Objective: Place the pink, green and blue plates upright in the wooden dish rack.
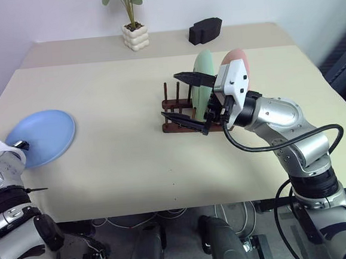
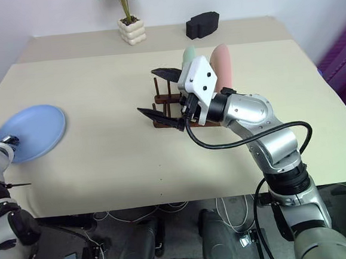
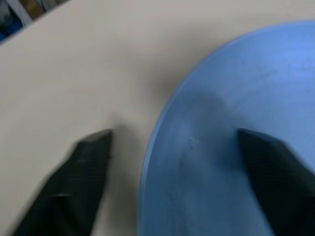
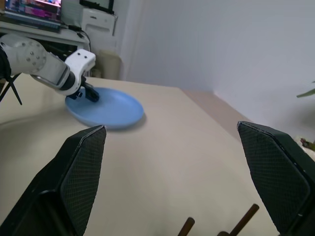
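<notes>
Nearest, at the worktop's (image 1: 134, 168) left edge, the left end effector (image 3: 172, 147) straddles the near rim of the blue plate (image 1: 42, 137), fingers spread, one finger over the plate's inner surface and the other outside on the worktop; whether they touch the plate cannot be told. The plate lies flat. Farther in, the right end effector (image 1: 185, 99) hangs with fingers spread wide and empty, just in front of the wooden dish rack (image 1: 174, 108). In the rack the green plate (image 1: 203, 67) and the pink plate (image 1: 238, 61) stand upright, side by side. At the far edge sit a potted plant (image 1: 134, 33) and a black object (image 1: 205, 30).
</notes>
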